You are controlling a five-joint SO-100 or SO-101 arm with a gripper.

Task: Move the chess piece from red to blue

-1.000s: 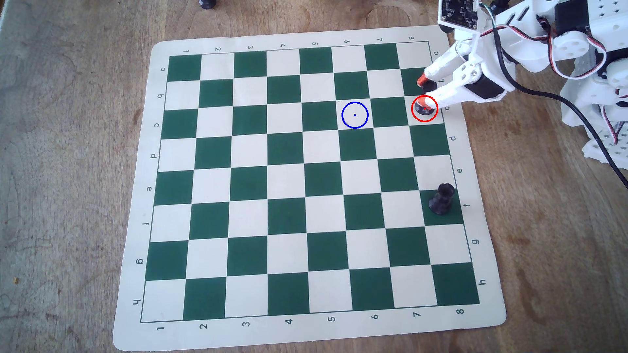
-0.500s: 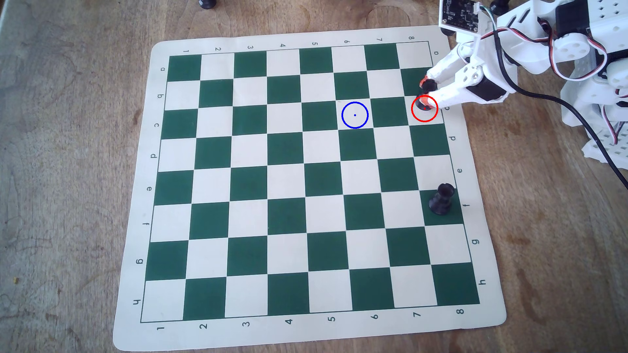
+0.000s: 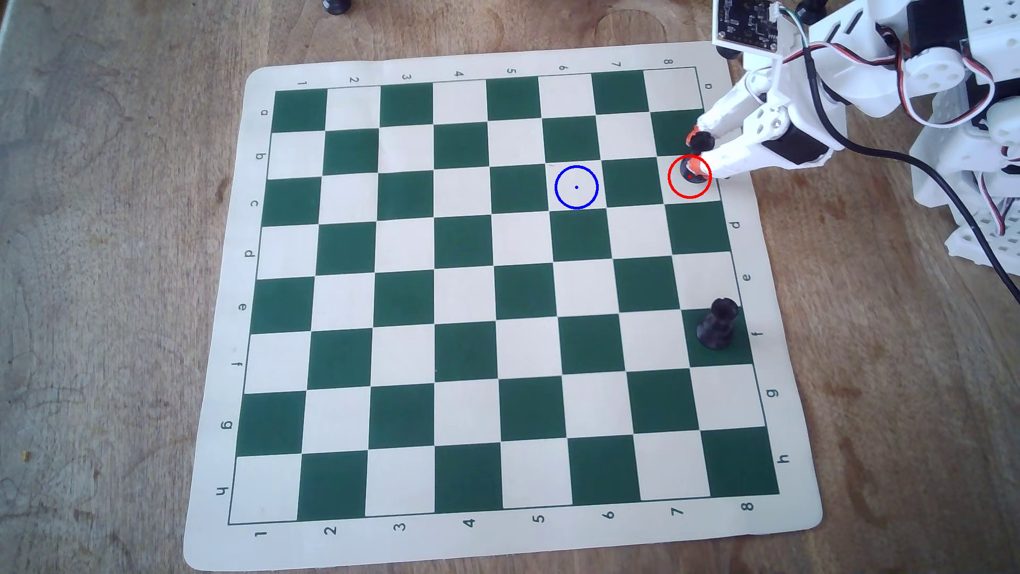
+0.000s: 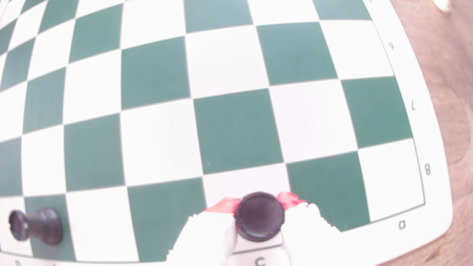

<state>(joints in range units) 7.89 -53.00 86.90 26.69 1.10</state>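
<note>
The gripper had its jaws closed on the chess piece over the red circle, ready to carry it toward nine o'clock, where the blue circle marked its square.

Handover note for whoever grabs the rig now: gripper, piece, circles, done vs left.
Gripper: closed around the chess piece, red-tipped fingers on both sides.
Piece: its base sits inside the red circle at the board's right edge in the overhead view; lift-off cannot be told.
Blue circle: empty, two squares left.
Other black piece: untouched.
Done: grasp. Left: carry, set down, release.
</note>
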